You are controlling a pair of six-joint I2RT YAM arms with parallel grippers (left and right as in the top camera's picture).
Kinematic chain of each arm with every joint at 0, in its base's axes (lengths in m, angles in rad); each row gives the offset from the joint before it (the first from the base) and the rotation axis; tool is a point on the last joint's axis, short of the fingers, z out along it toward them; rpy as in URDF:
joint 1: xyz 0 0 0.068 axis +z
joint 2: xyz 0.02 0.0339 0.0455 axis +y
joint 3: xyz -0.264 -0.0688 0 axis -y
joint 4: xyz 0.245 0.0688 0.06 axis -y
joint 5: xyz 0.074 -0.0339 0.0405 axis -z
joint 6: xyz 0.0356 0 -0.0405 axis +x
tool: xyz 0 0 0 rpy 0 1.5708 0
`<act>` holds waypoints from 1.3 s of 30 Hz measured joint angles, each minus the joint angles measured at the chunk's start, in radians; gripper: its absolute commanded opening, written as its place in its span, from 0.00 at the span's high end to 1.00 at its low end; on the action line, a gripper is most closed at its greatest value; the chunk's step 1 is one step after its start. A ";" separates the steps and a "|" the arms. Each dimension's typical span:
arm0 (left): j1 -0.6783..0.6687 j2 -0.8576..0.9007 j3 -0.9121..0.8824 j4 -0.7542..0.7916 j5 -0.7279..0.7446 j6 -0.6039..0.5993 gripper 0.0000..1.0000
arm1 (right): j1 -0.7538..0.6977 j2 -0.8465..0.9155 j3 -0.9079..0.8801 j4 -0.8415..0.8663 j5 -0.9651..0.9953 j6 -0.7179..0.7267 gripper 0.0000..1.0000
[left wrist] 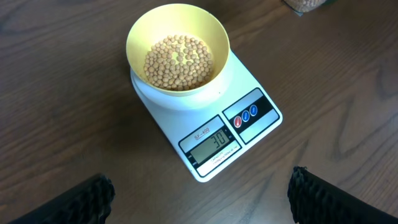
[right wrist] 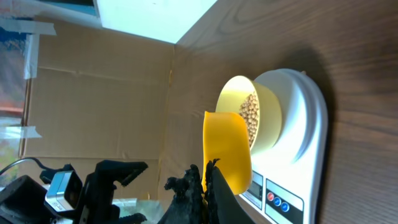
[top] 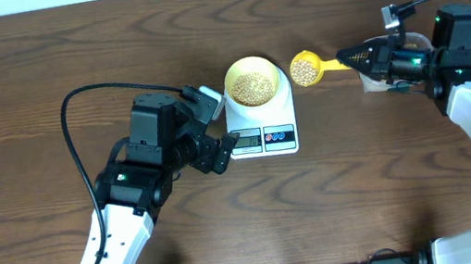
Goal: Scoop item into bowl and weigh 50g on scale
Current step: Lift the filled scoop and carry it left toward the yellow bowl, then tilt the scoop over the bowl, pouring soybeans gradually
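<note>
The bowl [left wrist: 177, 18] sits on the round platform at the 12 o'clock end of the scale [left wrist: 252, 84], and the display [left wrist: 214, 141] at the 6 o'clock end reads 30. So the beans [left wrist: 178, 61] in the bowl are, I judge, a good part short of the 50 g. The right gripper [top: 358, 56] is clamped on the handle of the yellow scoop [top: 305, 69]. The scoop hangs at 3 o'clock from the bowl, just beside its rim but not yet over it, and it is heaped with more beans. The left gripper [left wrist: 200, 190] holds nothing. Its fingers [left wrist: 93, 196] are spread wide and it waits at about 8 o'clock from the scale, near it but apart. The main danger is overshoot: the scoop looks quite full, and if it is tipped all at once the weight may pass 50. A slow tilt with an eye on the display would be safer. Because the scoop starts outside the rim, a too early tilt would drop the round beans on the platform or the table, where they roll away. A knock of the scoop on the bowl could also shift it or disturb the reading.
</note>
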 measured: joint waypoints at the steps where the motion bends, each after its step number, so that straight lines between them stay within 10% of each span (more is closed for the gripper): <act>1: 0.000 0.000 0.000 0.000 0.000 0.000 0.09 | 0.008 0.000 0.000 0.000 0.002 0.004 0.99; 39: 0.000 0.000 0.000 0.000 0.000 0.000 0.08 | 0.080 0.000 0.000 0.065 0.100 0.123 0.99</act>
